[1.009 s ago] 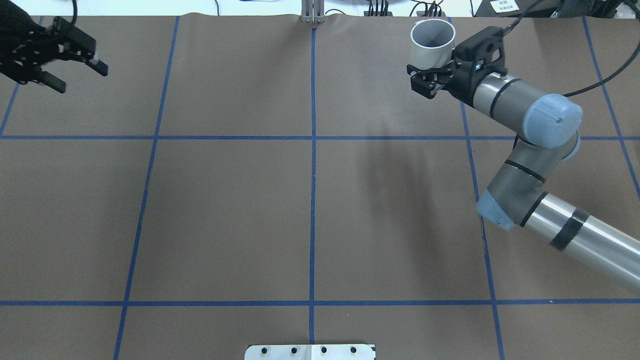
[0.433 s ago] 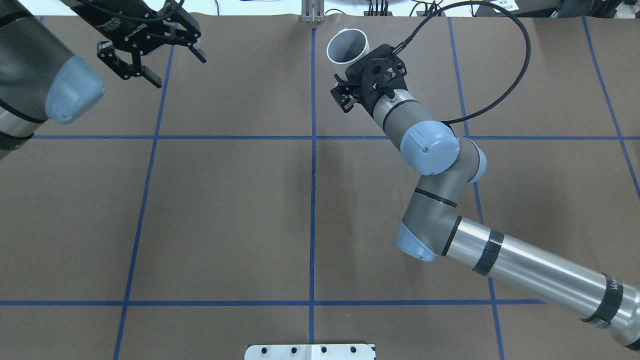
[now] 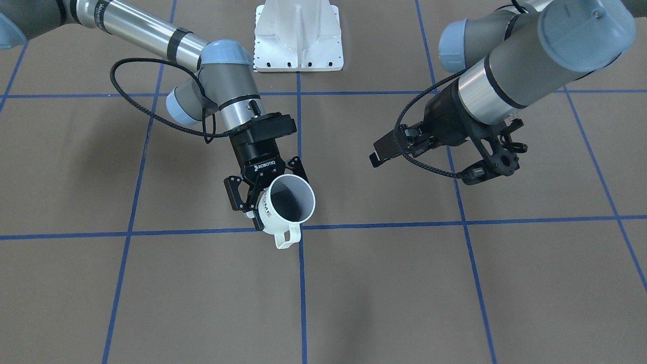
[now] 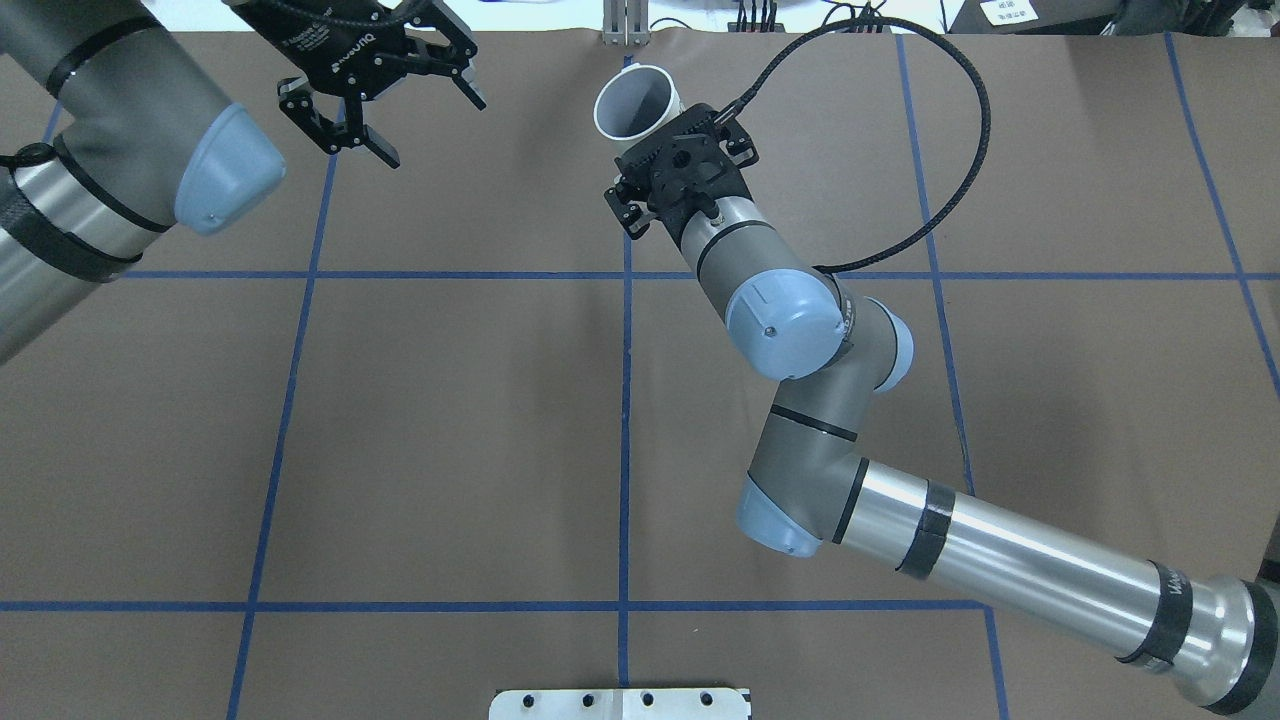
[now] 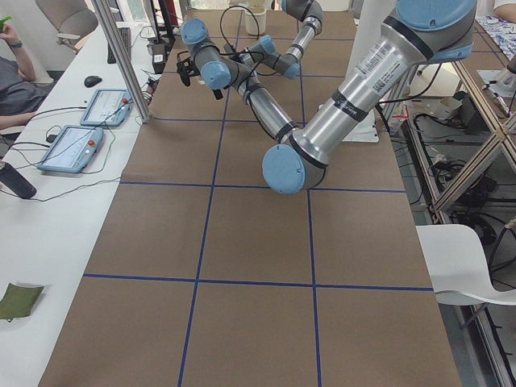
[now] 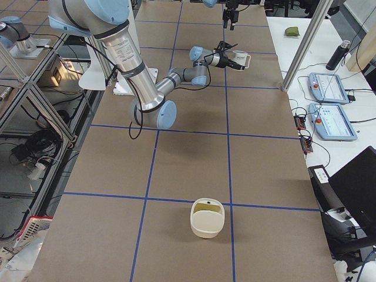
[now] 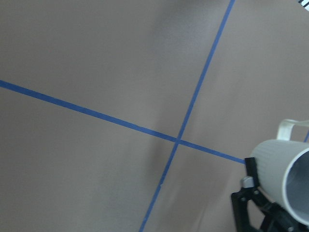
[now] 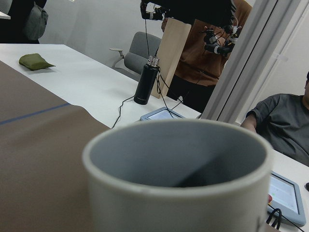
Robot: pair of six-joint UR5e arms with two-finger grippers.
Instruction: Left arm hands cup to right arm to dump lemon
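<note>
The cup [image 4: 635, 100], clamped in the jaws of the right gripper [image 3: 258, 189], hangs over the desk, mid-way between its left and right ends; the left gripper [image 4: 432, 130] is nearby, jaws apart.

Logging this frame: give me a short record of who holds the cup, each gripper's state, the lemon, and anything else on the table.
cup holder: right gripper, jaws shut on the cup
cup pose: off the table, tilted, handle toward the operators' side
left gripper: open, empty, apart from the cup
lemon: not visible; the cup's inside shows only grey and shadow
other: cream container on the table, toward the end on the robot's right
</note>
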